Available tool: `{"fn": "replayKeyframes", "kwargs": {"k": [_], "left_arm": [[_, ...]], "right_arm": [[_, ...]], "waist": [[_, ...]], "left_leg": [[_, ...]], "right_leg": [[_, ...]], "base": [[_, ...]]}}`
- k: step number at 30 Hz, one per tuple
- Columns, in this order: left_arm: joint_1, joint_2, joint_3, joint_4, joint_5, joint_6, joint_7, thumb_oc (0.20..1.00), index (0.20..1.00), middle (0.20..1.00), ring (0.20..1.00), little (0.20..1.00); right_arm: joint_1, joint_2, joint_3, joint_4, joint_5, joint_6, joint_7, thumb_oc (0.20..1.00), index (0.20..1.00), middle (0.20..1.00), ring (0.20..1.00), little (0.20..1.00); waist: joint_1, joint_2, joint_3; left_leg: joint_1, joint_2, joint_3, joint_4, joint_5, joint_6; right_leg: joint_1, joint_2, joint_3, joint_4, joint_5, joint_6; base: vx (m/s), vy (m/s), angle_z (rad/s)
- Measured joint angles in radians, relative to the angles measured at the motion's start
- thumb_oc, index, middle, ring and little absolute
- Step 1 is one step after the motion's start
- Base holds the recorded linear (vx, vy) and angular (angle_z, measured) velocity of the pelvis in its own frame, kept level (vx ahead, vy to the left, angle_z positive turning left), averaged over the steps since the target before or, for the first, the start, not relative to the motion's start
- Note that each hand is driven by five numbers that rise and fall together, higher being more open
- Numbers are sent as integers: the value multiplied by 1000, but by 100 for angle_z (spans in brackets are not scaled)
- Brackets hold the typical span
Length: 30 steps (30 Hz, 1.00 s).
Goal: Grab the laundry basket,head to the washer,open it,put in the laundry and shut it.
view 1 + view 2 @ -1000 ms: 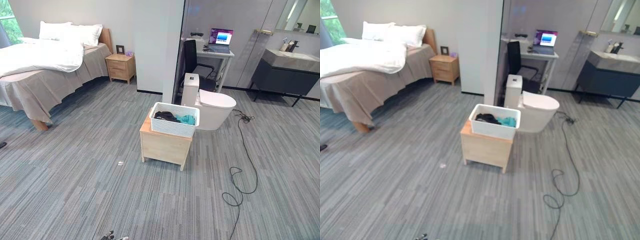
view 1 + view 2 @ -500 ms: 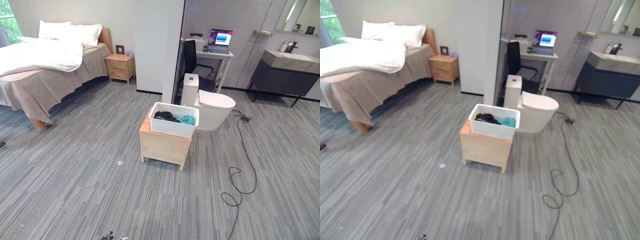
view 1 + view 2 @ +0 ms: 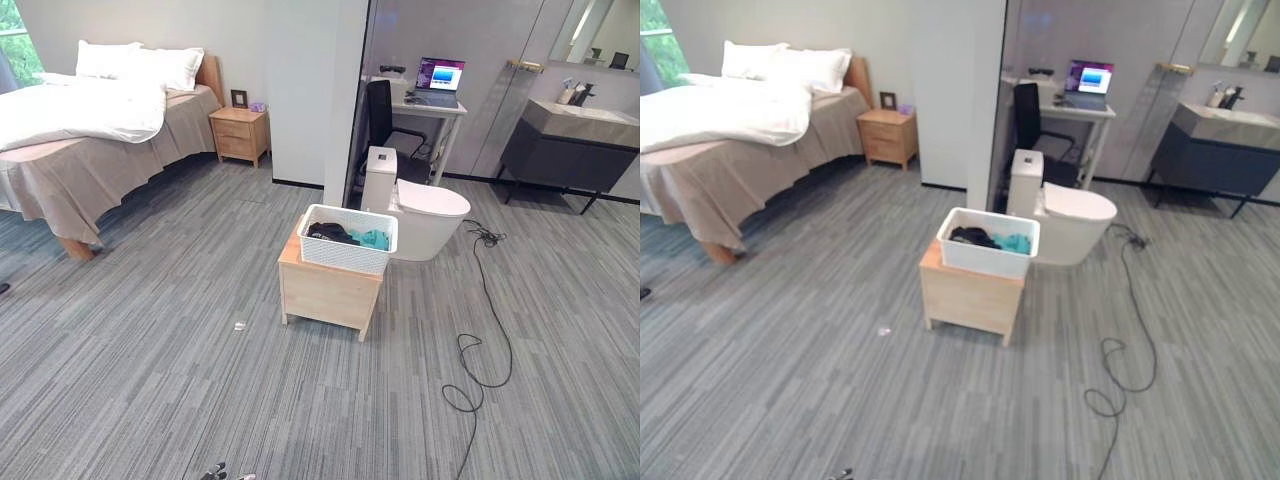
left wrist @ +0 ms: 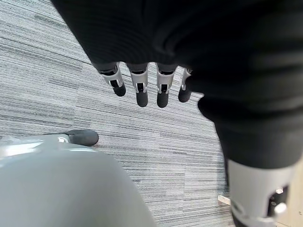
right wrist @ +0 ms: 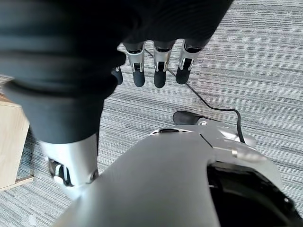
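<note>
White laundry basket point(image 3: 348, 240) sits on wooden stand point(image 3: 325, 290), well apart from both hands' fingers point(image 4: 142, 92).

I see a staged home: bed point(image 3: 90, 130), nightstand point(image 3: 240, 134), toilet point(image 3: 420, 215) and washbasin point(image 3: 580, 118) share one carpeted room.

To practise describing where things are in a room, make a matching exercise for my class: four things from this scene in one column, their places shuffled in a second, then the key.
Things
1. white plastic laundry basket
2. open laptop
3. small wooden nightstand
4. white toilet

Places
A. beside the bed
B. just behind the low wooden cabinet
C. on the low wooden cabinet
D. on the white desk

Pairs: 1-C, 2-D, 3-A, 4-B
</note>
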State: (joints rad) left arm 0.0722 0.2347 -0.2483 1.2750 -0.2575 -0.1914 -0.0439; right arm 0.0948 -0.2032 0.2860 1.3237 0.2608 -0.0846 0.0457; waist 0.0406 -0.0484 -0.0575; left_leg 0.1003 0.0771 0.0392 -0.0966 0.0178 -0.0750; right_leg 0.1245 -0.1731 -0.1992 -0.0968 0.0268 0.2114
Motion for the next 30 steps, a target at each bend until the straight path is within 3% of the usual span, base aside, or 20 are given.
{"fn": "replayKeyframes", "kwargs": {"k": [11, 12, 13, 14, 16, 17, 18, 22, 23, 25, 26, 27, 28, 29, 30], "left_arm": [[-18, 6, 6, 0, -8, 0, -1, 1000, 1000, 1000, 1000, 1000], [-42, 1, 7, 2, -8, 6, 0, 1000, 1000, 1000, 1000, 1000], [-74, -9, 4, -2, -9, 5, -2, 1000, 1000, 1000, 1000, 1000], [-93, 1, 10, -4, -10, 3, 0, 1000, 1000, 1000, 1000, 1000], [-114, 44, 10, -4, -11, 3, 2, 1000, 1000, 1000, 1000, 1000], [-125, 53, 10, -4, -12, 1, 5, 1000, 1000, 1000, 1000, 1000], [-126, 57, 17, -4, -19, -1, 10, 1000, 1000, 1000, 1000, 1000], [-112, 68, 58, 1, -19, -4, 29, 1000, 1000, 1000, 1000, 1000], [-113, 65, 58, 2, -20, -7, 33, 1000, 1000, 1000, 1000, 1000], [-108, 56, 71, 5, -19, -12, 39, 1000, 1000, 1000, 1000, 1000], [-113, 30, 73, 15, -17, -13, 40, 1000, 1000, 1000, 1000, 1000], [-111, 6, 74, 20, -15, -14, 40, 1000, 1000, 1000, 1000, 1000], [-105, -25, 74, 34, -11, -15, 40, 1000, 1000, 1000, 1000, 1000], [-101, -58, 73, 49, -6, -17, 40, 1000, 1000, 1000, 1000, 1000], [-109, -88, 68, 42, -6, -21, 41, 1000, 1000, 1000, 1000, 1000]], "right_arm": [[-28, -2, -43, 33, 4, 0, 1, 1000, 1000, 1000, 1000, 1000], [-47, -10, -63, 37, 20, -3, 2, 1000, 1000, 1000, 1000, 1000], [-82, -35, -82, 24, 44, -6, 1, 1000, 1000, 1000, 1000, 1000], [-92, -46, -88, 19, 62, -11, 1, 1000, 1000, 1000, 1000, 1000], [-109, -47, -90, 6, 83, -14, 0, 1000, 1000, 1000, 1000, 1000], [-92, -52, -114, -30, 97, -16, 0, 1000, 1000, 1000, 1000, 1000], [-78, -60, -127, -55, 117, -23, 0, 1000, 1000, 1000, 1000, 1000], [-65, -68, -126, -47, 127, -27, -1, 1000, 1000, 1000, 1000, 1000], [-56, -68, -126, -44, 129, -26, -1, 1000, 1000, 1000, 1000, 1000], [-42, -62, -130, -43, 128, -25, -1, 1000, 1000, 1000, 1000, 1000], [-18, -66, -141, -40, 128, -24, -1, 1000, 1000, 1000, 1000, 1000], [-21, -72, -147, -27, 127, -23, -1, 1000, 1000, 1000, 1000, 1000], [-16, -89, -146, -21, 126, -24, 1, 1000, 1000, 1000, 1000, 1000], [14, -108, -146, -26, 126, -28, 1, 1000, 1000, 1000, 1000, 1000], [42, -127, -149, -39, 125, -25, 1, 1000, 1000, 1000, 1000, 1000]], "waist": [[1, -21, 28], [-3, -9, 58], [-5, 33, 101], [-16, 31, 127], [-19, 14, 164], [-26, 11, 171], [-38, 14, 173], [-64, 4, 177], [-66, 0, 181], [-84, -10, 186], [-100, 12, 185], [-99, 16, 191], [-110, 38, 191], [-133, 81, 170], [-141, 111, 155]], "left_leg": [[-40, -18, 18, 8, -7, 11], [-71, -23, 17, 62, -33, 54], [-105, -7, 9, 118, -56, 70], [-108, -11, 1, 114, -57, 66], [-96, -13, -9, 125, -66, 74], [-99, -8, -17, 117, -67, 75], [-100, 2, -31, 106, -66, 77], [-56, 15, -51, 73, -66, 66], [-30, 17, -55, 51, -69, 62], [23, 37, -69, -8, -84, 24], [44, 59, -98, 7, -97, 6], [34, 41, -103, 111, -118, -24], [39, 41, -109, 153, -140, -2], [41, 72, -137, 144, -171, 17], [47, 103, -154, 120, -200, 9]], "right_leg": [[-64, -21, 10, 57, 16, -9], [-133, -36, 26, 191, -1, -19], [-242, -37, 28, 378, -7, -30], [-297, -38, 23, 475, -5, -34], [-332, -64, 28, 536, -30, -38], [-350, -72, 13, 534, -87, -49], [-331, -65, -10, 372, -92, -57], [-287, -52, 14, 33, -15, -21], [-283, -43, 49, -1, 17, -15], [-261, -31, 58, 3, 36, -7], [-239, 1, 56, 0, 57, 11], [-215, 4, 63, 0, 75, 28], [-182, 22, 63, 10, 80, 21], [-158, 58, 61, 19, 86, 2], [-170, 92, 49, 56, 77, -57]], "base": [[13, 79, -4], [26, 41, -6], [79, 13, -2], [260, -59, -10], [330, -126, -2], [286, -122, 18], [211, -85, 6], [320, -111, 8], [346, -122, 26], [426, -156, 46], [605, -291, 48], [450, -237, 35], [444, -277, 59], [255, -186, 100], [372, -286, 94]]}}
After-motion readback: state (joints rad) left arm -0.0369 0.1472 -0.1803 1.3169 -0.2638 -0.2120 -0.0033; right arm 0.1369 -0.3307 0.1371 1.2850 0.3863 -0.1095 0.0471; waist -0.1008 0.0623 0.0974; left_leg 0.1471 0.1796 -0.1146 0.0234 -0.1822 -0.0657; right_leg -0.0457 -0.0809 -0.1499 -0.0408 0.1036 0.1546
